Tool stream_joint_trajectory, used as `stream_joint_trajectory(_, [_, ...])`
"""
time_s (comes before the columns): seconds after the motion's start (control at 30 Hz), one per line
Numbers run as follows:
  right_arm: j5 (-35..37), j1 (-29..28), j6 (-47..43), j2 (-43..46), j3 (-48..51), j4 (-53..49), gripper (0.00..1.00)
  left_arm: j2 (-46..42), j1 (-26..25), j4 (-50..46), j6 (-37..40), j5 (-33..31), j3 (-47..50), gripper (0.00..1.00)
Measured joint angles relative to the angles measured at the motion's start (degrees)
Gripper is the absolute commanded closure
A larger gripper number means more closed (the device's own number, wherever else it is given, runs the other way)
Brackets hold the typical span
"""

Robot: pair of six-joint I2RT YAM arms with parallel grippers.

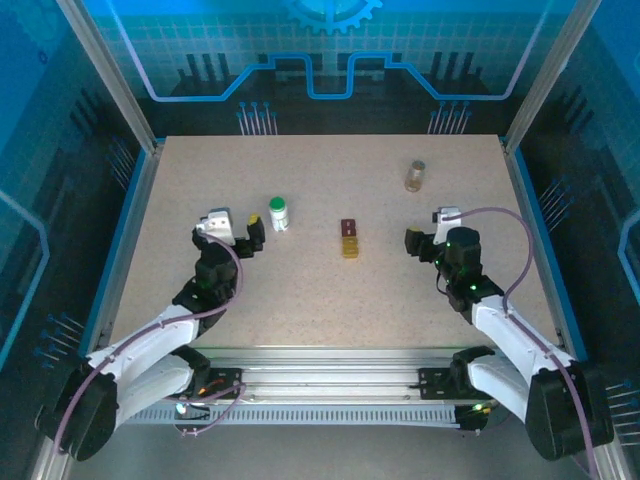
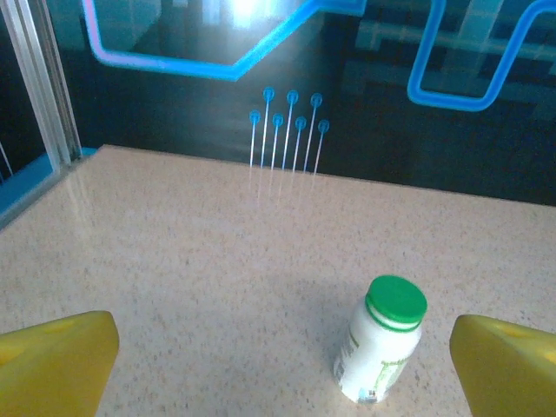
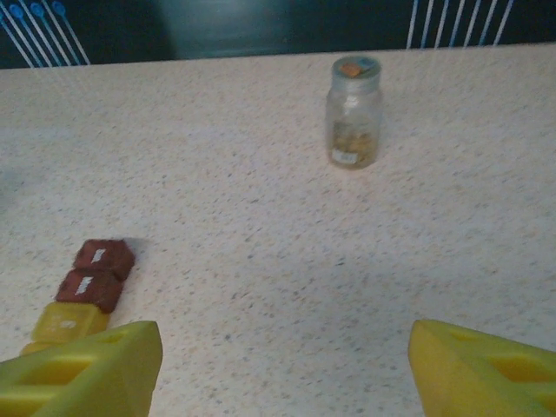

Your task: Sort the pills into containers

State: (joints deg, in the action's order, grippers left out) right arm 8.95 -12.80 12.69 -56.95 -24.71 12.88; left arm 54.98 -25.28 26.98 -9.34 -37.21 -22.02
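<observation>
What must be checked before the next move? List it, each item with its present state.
1. Left hand open and empty: ok.
2. Right hand open and empty: ok.
3. Green-capped white bottle standing, cap on, just ahead of the left hand: ok.
4. Clear jar standing, lid on, well ahead of the right hand: ok.
5. Two dark red boxes and two yellow boxes together mid-table, reachable: ok.
6. Boxes open: no, shut.
</observation>
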Motion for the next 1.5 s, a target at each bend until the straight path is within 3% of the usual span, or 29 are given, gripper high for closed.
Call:
stream_joint_trajectory(0.1, [-1.3, -2.8, 1.8, -4.3, -1.4, -0.1, 0.26, 1.1, 2.1, -5.9, -4.2, 2.2, -3.5, 0.01])
stream_joint_trajectory(0.37, [-4.9, -11.6, 5.9, -21.2, -14.2, -4.5, 0.32, 3.2, 2.5, -9.9, -12.4, 8.0, -5.1, 0.07])
stream_joint_trajectory(0.5, [-6.3, -13.4, 6.5, -36.7, -30.8, -10.9, 0.33, 9.1, 2.4, -12.2, -17.2, 14.4, -8.8, 0.15])
stream_joint_trajectory(0.6, [-6.8, -13.8, 6.8, -42.9, -37.9, -16.3, 0.35, 12.8, 1.4, -12.1, -20.4, 18.9, -9.9, 0.17])
stream_joint_trajectory(0.97, [-6.9, -13.8, 7.0, -52.1, -52.4, -32.4, 0.36, 34.8, -8.6, -6.8, -30.4, 30.5, -17.1, 0.28])
stream_joint_trajectory(1.17, [-7.7, -13.8, 6.4, -56.1, -58.5, -37.8, 0.41, 45.4, -9.1, -1.1, -35.9, 36.3, -20.1, 0.38])
stream_joint_trajectory(1.5, [-8.4, -13.8, 5.7, -59.8, -62.9, -43.0, 0.43, 51.4, -9.6, 7.6, -41.9, 40.6, -21.1, 0.48])
